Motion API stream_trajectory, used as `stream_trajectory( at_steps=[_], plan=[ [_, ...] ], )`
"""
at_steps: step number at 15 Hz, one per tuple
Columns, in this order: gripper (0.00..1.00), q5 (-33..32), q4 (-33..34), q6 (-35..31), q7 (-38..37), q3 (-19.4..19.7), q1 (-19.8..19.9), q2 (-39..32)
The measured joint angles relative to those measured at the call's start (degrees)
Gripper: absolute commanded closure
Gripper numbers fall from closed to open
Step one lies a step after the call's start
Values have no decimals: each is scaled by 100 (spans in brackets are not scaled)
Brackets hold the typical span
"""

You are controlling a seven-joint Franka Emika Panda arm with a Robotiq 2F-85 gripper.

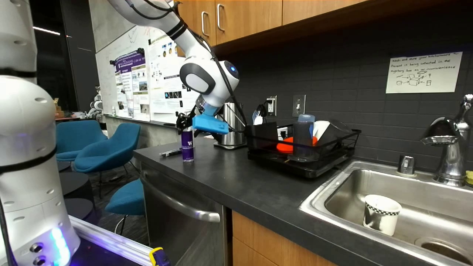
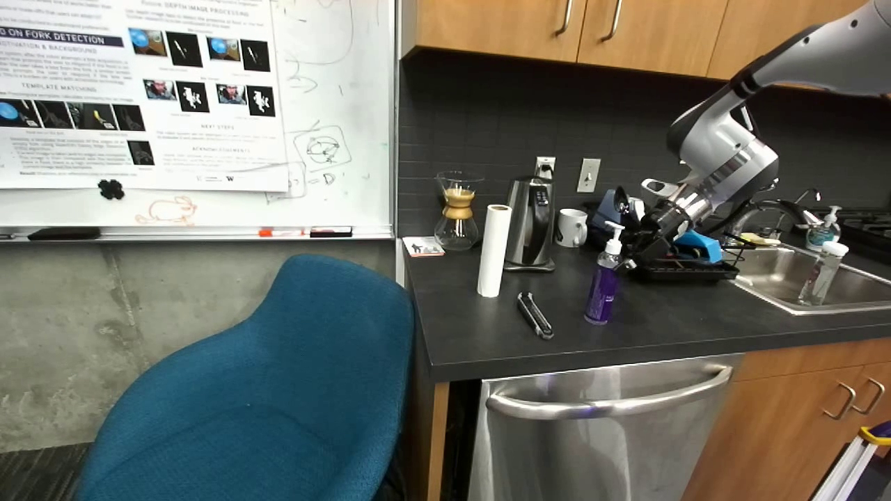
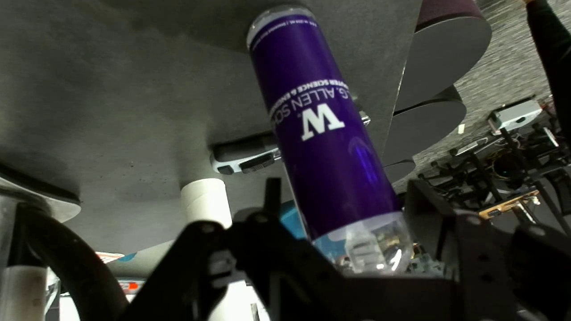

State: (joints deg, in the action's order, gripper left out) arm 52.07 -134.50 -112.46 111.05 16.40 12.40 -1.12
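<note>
A clear pump bottle with a purple label [image 1: 187, 147] stands upright on the dark counter, seen in both exterior views. Its white pump head [image 2: 613, 240] shows in an exterior view. My gripper [image 3: 346, 191] is around the bottle's upper part, with one finger on each side. In the wrist view a gap shows between the left finger [image 3: 272, 196] and the bottle [image 3: 321, 120]; the right finger [image 3: 421, 200] is very close to it, and I cannot tell whether it touches. The pump head is hidden behind the gripper there. A grey-and-black handled tool [image 2: 534, 315] lies beside the bottle.
A white roll [image 2: 493, 250], a steel kettle [image 2: 530, 223] and a glass coffee maker [image 2: 457, 209] stand nearby. A loaded black dish rack [image 1: 255, 152] sits before the sink [image 1: 343, 192], which holds a cup [image 1: 381, 215]. Wooden cabinets [image 1: 247, 22] hang above.
</note>
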Motion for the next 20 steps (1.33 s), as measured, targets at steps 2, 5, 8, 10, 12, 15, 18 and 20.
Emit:
stream_trajectory(
  at_steps=[2,5,8,10,12,15,18,20],
  plan=[
    [68,5,63,0,-1,-21,0,-42],
    [69,5,116,0,-1,-35,0,-76],
    [69,5,123,-2,-2,-37,10,-80],
    [69,5,121,-2,-6,-37,30,-77],
    [69,5,103,-2,-18,-37,65,-61],
    [69,5,40,-27,-163,-33,139,32],
    [69,-101,-80,-78,-448,-28,212,245],
    [69,-321,-195,-86,-701,-21,259,448]
  ],
)
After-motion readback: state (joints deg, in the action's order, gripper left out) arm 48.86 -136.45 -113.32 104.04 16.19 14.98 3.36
